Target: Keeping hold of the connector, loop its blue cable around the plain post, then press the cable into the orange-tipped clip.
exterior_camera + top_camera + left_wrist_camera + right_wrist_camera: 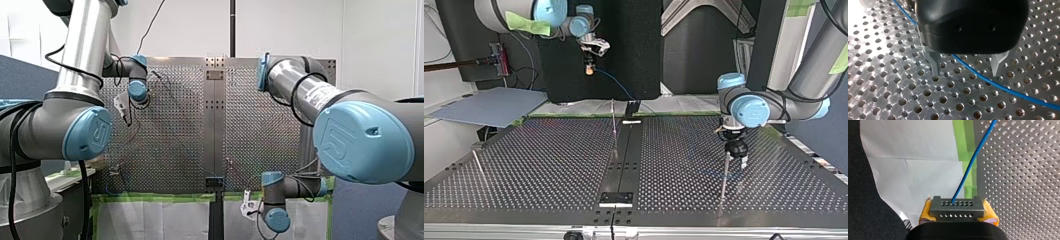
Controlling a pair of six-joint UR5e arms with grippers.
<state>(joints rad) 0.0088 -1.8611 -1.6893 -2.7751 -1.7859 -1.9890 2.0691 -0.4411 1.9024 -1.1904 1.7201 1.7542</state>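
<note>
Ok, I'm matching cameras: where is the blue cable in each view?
Front view: too faint to pick out.
Top view: blue cable slopes down from my right end effector.
Left wrist view: runs between my left end effector's open fingers.
Right wrist view: rises from the held connector.
Shared landmark: perforated table.

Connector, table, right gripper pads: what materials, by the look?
Connector: dull grey, matte, rows of small holes; metal or grey plastic, cannot tell. Table: bright perforated metal, glinting, likely aluminium. Pads of my right gripper: yellow-orange, frayed edges, seemingly soft rubber or foam.
</note>
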